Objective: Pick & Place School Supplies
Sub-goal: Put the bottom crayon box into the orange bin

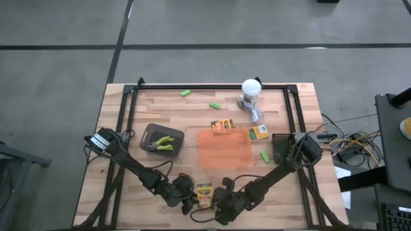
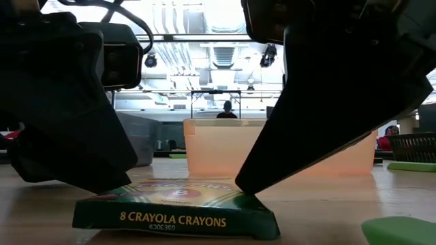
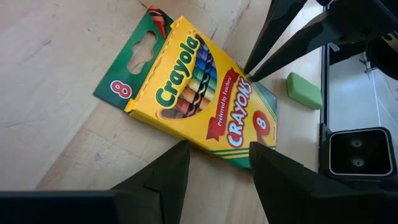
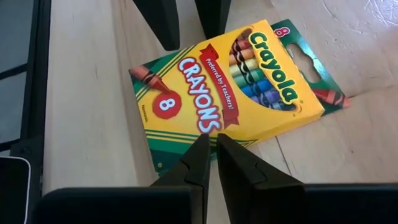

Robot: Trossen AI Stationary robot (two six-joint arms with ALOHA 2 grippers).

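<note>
**Two grippers meet at a crayon box by the near edge**

A see-through orange bin stands in the middle of the wooden table (image 1: 160,115). A second small crayon box (image 1: 223,125) sits at its far edge, and a third one (image 1: 258,133) sits at its far right corner. A dark grey tray (image 1: 152,133) lies left of it, and a green-handled plier tool (image 1: 160,144) rests inside.

The yellow-and-green box of eight crayons (image 1: 204,195) lies flat near the middle of the table's near edge. The left gripper (image 3: 214,163) is just beside it on the left. Its fingers are a little apart, and their tips sit at the box's edge. They hold nothing. The right gripper (image 4: 209,152) is just beside the box on the right. Its fingers are almost together, with only a thin gap, and their tips touch the box's edge.

Both dark arms reach in low from the table's side edges and bend down toward the box.

Small bright green pieces (image 1: 186,93) lie near the far edge. A white round lamp (image 1: 251,88) stands there too.
</note>
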